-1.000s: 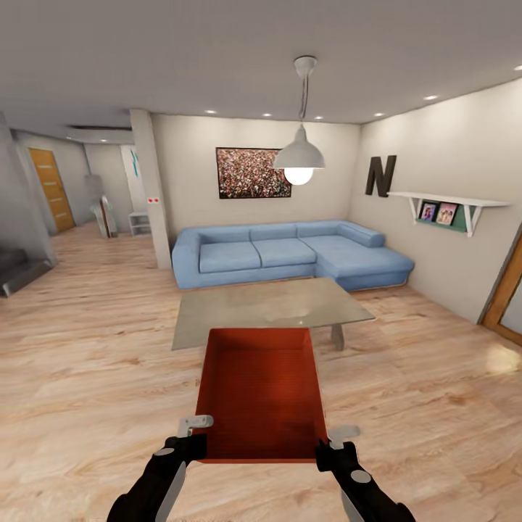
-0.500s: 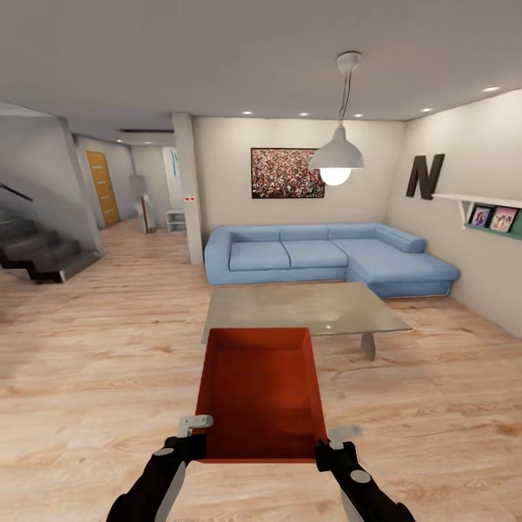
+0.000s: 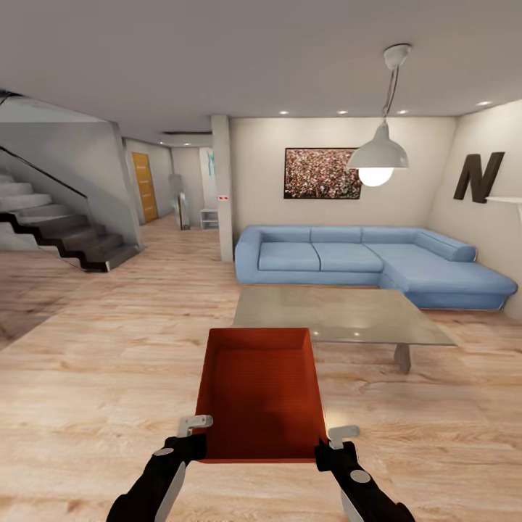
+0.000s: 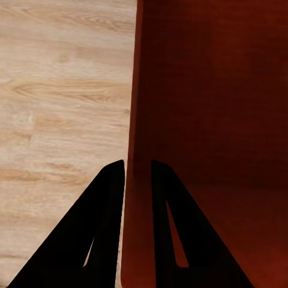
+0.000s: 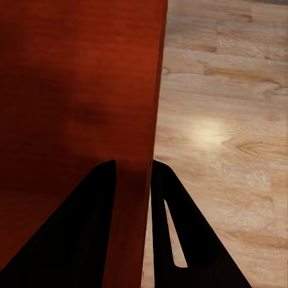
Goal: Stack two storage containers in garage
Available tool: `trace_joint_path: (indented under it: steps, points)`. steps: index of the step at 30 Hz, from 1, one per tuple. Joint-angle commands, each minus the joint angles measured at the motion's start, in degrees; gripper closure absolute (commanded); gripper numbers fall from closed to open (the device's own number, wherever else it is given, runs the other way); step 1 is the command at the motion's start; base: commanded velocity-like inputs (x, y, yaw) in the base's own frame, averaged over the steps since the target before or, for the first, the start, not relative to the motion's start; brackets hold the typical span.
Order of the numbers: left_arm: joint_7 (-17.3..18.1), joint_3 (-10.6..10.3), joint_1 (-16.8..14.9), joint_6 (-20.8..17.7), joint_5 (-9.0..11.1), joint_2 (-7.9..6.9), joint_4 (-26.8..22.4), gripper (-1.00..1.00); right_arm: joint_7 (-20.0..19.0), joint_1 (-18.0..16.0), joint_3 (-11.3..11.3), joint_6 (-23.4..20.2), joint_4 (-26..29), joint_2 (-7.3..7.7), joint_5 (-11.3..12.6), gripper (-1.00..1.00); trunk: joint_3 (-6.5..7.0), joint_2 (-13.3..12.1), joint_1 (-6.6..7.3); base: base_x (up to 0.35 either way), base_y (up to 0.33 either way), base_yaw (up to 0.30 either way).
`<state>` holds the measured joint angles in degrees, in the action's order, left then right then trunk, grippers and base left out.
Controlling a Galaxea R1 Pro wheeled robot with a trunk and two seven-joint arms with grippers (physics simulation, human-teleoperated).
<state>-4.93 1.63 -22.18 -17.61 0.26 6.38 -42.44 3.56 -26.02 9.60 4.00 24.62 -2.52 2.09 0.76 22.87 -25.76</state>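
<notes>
I carry one orange-red storage container (image 3: pixel 261 391) level in front of me, above the light wood plank floor of the living room. My left gripper (image 3: pixel 194 444) is shut on its near left wall, and the left wrist view shows that thin wall (image 4: pixel 133 150) between the two dark fingers (image 4: pixel 108 204). On the opposite side, my right gripper (image 3: pixel 328 449) is shut on the near right wall; the container's wall (image 5: pixel 153 120) passes between its fingers (image 5: pixel 171 204). The bin is empty inside.
A low glass-topped coffee table (image 3: pixel 341 315) stands just beyond the container, with a blue corner sofa (image 3: pixel 362 261) behind it. A dark staircase (image 3: pixel 65 232) rises at the left, and a hallway with a wooden door (image 3: pixel 145 187) opens past a white pillar (image 3: pixel 222 188). A pendant lamp (image 3: pixel 378 156) hangs overhead.
The whole view has swung left: sofa, table and lamp slid right and the staircase came further into sight. The container and both grippers keep their place in the picture.
</notes>
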Motion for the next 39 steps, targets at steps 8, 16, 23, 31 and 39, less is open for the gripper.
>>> trace_joint_path:
  steps: [8,16,23,31,39]
  points:
    - [-1.31,0.4,0.03,-0.48,-1.14,-1.18,-0.1,1.0,-0.31,-0.08,0.06,0.13,0.17,0.06,1.2,1.0,-0.02,0.05,-0.02,0.024,0.002,0.293]
    - [-1.31,0.4,0.03,-0.67,-1.14,-1.19,-0.1,1.0,-0.31,-0.08,0.06,0.13,0.17,0.06,1.17,1.0,-0.02,0.05,-0.02,0.277,0.071,0.292]
    - [-1.31,0.4,0.03,-0.67,-1.14,-1.19,-0.1,1.0,-0.31,-0.08,0.06,0.13,0.17,-0.01,1.17,1.0,-0.02,0.05,-0.02,0.307,0.095,0.292]
    - [-1.33,0.4,0.03,-0.67,-1.14,-1.19,-0.1,1.0,-0.31,-0.08,0.06,0.13,0.17,-0.01,1.18,1.0,-0.02,0.05,-0.02,0.307,0.127,0.292]
    - [-1.36,0.4,0.03,-0.67,-1.14,-1.19,-0.1,1.0,-0.31,-0.08,0.06,0.21,0.17,-0.02,1.18,1.0,-0.02,0.05,-0.02,0.307,0.136,0.154]
